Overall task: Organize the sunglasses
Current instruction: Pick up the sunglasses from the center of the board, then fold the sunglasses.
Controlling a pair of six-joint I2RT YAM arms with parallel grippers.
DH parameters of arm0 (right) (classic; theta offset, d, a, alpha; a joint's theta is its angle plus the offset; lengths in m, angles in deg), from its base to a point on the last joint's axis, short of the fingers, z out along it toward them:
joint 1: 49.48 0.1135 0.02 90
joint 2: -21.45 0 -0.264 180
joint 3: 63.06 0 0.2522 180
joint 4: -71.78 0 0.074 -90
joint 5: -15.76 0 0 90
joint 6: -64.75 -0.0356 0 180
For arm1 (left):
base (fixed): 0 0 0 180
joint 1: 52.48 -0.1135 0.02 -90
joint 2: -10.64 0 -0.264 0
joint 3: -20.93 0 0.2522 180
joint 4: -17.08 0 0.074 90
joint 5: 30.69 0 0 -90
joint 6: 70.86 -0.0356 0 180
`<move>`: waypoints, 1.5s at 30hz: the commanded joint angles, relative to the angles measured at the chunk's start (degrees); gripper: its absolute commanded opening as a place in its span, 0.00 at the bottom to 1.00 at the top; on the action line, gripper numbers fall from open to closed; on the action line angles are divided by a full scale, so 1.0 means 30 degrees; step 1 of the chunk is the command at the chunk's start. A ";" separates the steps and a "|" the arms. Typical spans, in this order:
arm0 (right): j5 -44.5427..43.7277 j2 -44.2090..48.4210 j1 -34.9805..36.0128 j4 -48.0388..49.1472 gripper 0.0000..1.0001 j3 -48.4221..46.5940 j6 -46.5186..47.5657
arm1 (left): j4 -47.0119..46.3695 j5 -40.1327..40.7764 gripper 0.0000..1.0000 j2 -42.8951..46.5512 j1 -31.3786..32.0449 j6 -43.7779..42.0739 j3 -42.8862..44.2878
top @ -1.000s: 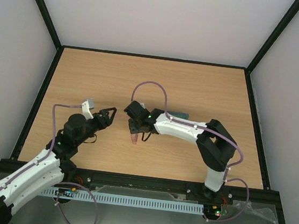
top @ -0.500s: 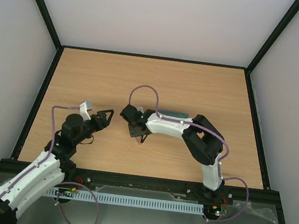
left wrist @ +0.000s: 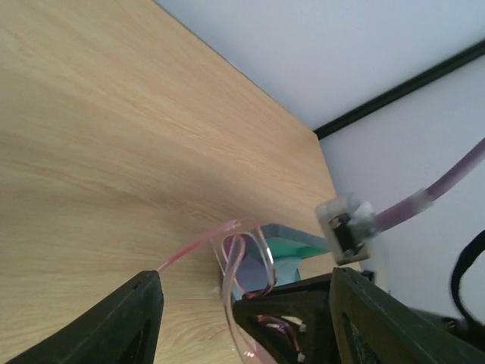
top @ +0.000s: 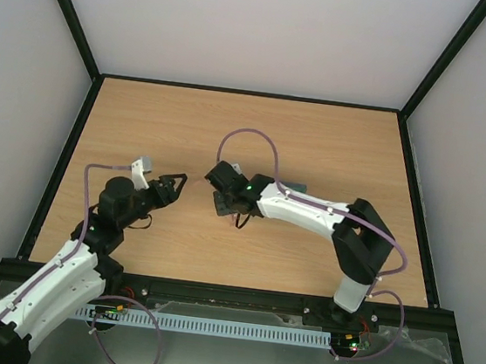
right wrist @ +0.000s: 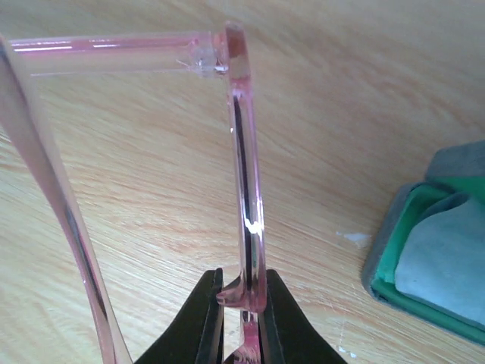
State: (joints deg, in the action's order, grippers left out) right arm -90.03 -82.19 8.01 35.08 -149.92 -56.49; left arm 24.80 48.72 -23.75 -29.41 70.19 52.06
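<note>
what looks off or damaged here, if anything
Nothing looks broken or spilled. The only oddity: the sunglasses are pinched by their frame in the right gripper, with one temple arm sticking out unfolded.

Black fingers (right wrist: 204, 307) pinch the sunglasses (right wrist: 247, 189) rim at bottom centre. The pink frame runs up to a hinge at top, with one temple arm along the top left. Grey case (right wrist: 385, 262), green-lined, holds a light-blue cloth (right wrist: 447, 265) at the right edge, on the worktop (right wrist: 144, 189).
</note>
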 commanded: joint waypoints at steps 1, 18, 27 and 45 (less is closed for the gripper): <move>0.0184 0.1364 -0.0169 -0.0438 0.03 0.0030 0.0395 | -0.0939 -0.2234 0.61 -0.1017 0.0201 -0.0294 0.1098; 0.2453 0.3498 -0.1865 0.2473 0.02 0.0694 -0.0390 | -0.3193 0.4038 0.33 -0.3583 0.6716 0.1236 0.0854; 0.3177 0.4192 -0.1877 0.2680 0.01 0.1292 -0.0397 | -0.6065 0.4598 0.21 -0.7547 0.6778 0.1194 0.1742; 0.4019 0.5195 -0.1786 0.3089 0.01 0.2108 -0.0254 | -0.8971 0.4140 0.18 -1.2002 0.6987 0.1437 0.3169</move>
State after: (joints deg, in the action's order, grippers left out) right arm -80.04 -69.86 1.98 43.41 -143.78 -57.85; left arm 1.59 61.29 -58.00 -8.82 74.08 60.25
